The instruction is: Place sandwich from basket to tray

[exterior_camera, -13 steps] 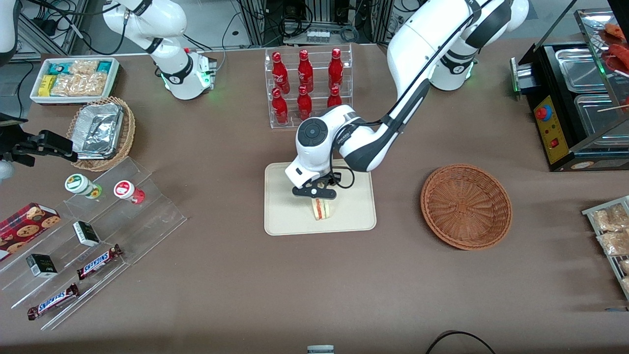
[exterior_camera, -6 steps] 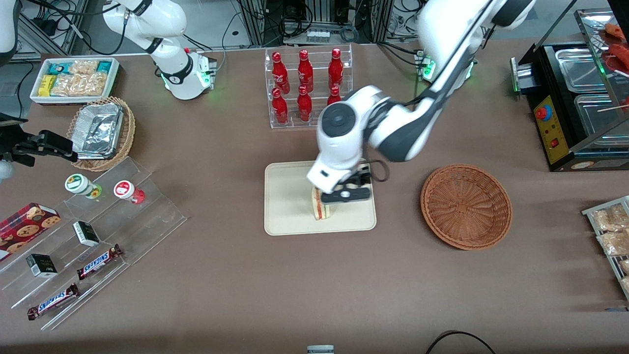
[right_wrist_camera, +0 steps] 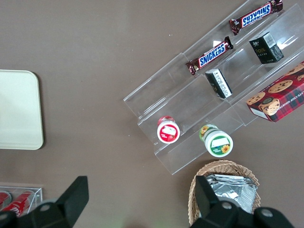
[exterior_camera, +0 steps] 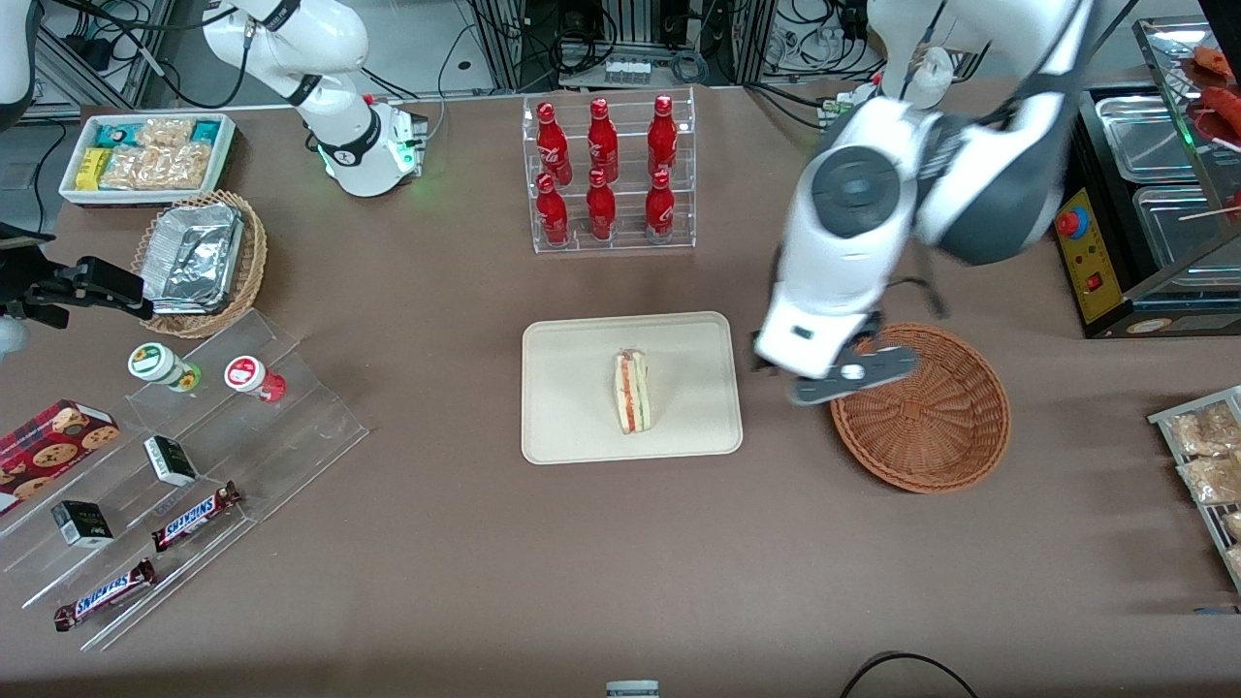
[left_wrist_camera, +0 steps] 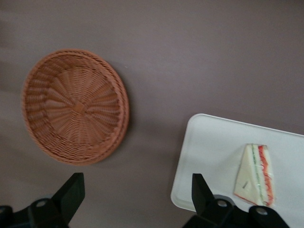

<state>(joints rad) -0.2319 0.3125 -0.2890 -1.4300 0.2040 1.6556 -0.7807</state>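
Note:
The sandwich (exterior_camera: 632, 393) (left_wrist_camera: 256, 175), a pale wedge with a red and green filling stripe, lies alone near the middle of the cream tray (exterior_camera: 572, 388) (left_wrist_camera: 209, 147). Beside the tray, toward the working arm's end, sits the round reddish-brown basket (exterior_camera: 919, 407) (left_wrist_camera: 75, 105) with nothing in it. My gripper (exterior_camera: 839, 376) (left_wrist_camera: 137, 183) hangs raised over the strip of table between tray and basket, overlapping the basket's rim in the front view. It is open, with only bare table showing between its fingers.
A clear rack of red bottles (exterior_camera: 609, 174) stands farther from the front camera than the tray. A black food warmer (exterior_camera: 1144, 194) and a snack rack (exterior_camera: 1207, 456) are at the working arm's end. A foil-filled basket (exterior_camera: 199, 262) and acrylic snack stand (exterior_camera: 184, 456) are toward the parked arm's end.
My gripper opened off the sandwich, rose, and swung away from the tray toward the basket. The sandwich stayed lying on the tray.

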